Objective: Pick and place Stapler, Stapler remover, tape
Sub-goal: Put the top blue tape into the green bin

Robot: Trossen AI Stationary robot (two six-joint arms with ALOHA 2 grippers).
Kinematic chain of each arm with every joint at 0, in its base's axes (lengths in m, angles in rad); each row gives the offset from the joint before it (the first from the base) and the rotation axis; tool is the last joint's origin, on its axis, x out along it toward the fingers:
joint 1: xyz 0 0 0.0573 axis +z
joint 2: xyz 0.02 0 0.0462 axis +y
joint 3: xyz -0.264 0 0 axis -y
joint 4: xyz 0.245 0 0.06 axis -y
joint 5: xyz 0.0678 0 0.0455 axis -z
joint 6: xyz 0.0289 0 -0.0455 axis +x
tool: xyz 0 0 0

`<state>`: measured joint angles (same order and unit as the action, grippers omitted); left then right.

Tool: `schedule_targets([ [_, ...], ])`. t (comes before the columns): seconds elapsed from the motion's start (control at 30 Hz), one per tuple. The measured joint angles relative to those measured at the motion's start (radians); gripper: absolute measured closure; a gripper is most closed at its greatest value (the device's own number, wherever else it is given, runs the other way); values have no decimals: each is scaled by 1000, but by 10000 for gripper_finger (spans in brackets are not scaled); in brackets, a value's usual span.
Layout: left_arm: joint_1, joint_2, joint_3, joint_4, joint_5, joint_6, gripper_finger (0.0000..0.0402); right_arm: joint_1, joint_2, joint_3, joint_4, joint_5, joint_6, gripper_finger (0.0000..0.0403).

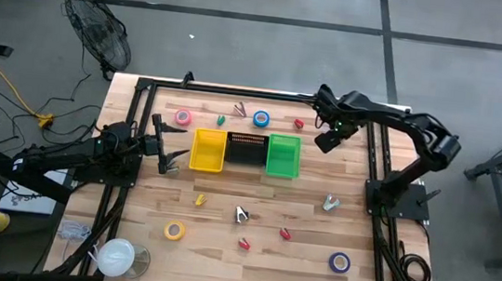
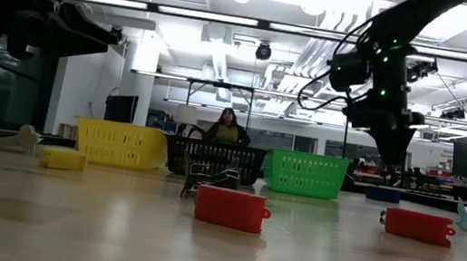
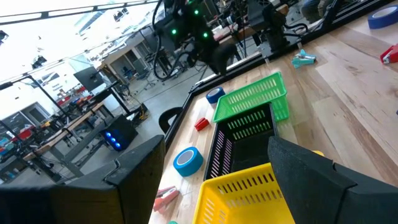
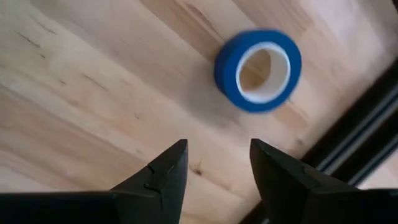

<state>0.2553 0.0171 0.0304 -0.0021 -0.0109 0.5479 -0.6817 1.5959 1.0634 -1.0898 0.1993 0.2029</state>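
A dark blue tape roll lies flat on the wood beside the black rail at the table's far right. It also shows in the low view. My right gripper hangs above it, pointing down, open and touching nothing. In the high view its arm hides the roll. Other tape rolls lie flat: pink, light blue, yellow, purple. Red staplers and stapler removers lie scattered. My left gripper waits open, left of the yellow bin.
Yellow, black and green bins stand in a row mid-table. Black frame rails edge the table. A large white roll sits at the near left corner. A person sits beyond the far edge.
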Motion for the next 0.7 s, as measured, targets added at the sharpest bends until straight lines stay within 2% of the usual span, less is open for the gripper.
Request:
schedule_targets([
  [0.37,0,0,0,0,0,0,120,-90,42,0,112,-5,-119,238],
  [0.7,0,0,0,0,0,0,120,-166,42,0,166,-98,-166,238],
])
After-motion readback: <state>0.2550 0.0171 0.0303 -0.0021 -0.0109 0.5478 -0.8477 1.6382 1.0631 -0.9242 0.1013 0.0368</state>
